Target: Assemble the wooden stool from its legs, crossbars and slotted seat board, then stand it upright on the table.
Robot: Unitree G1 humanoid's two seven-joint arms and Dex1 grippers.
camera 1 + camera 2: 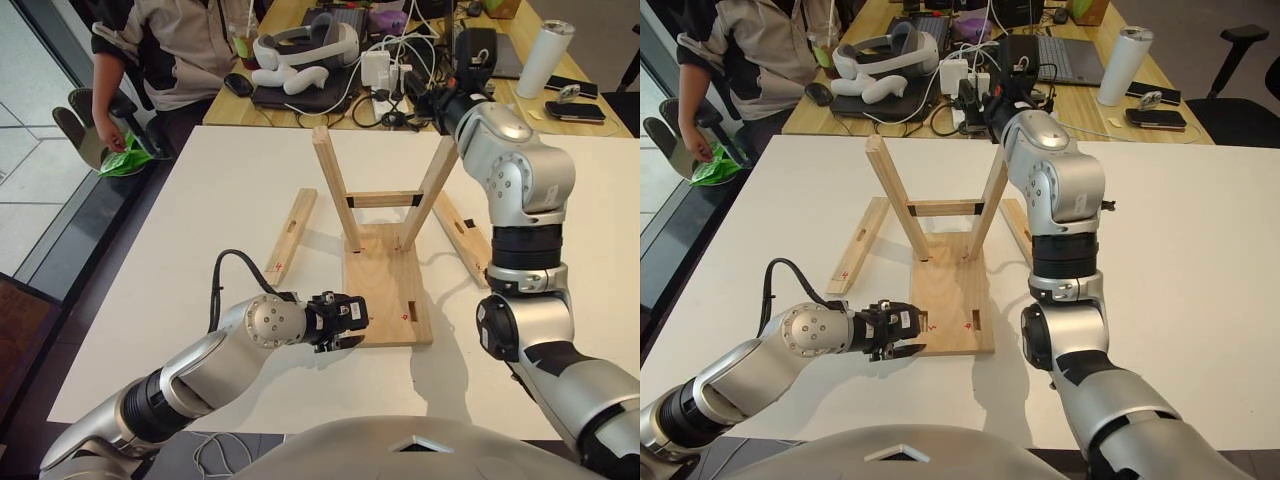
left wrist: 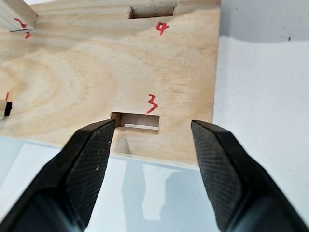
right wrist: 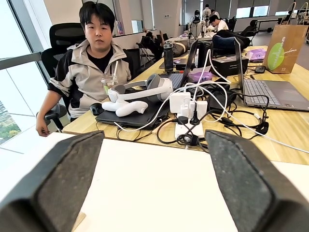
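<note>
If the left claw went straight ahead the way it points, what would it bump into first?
Most likely the seat board, at its edge by the slot marked 3. The open left claw points right at it, though its height is hard to judge.

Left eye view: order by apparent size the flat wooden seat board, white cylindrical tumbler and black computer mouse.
1. flat wooden seat board
2. white cylindrical tumbler, though it stands farther away
3. black computer mouse
</note>
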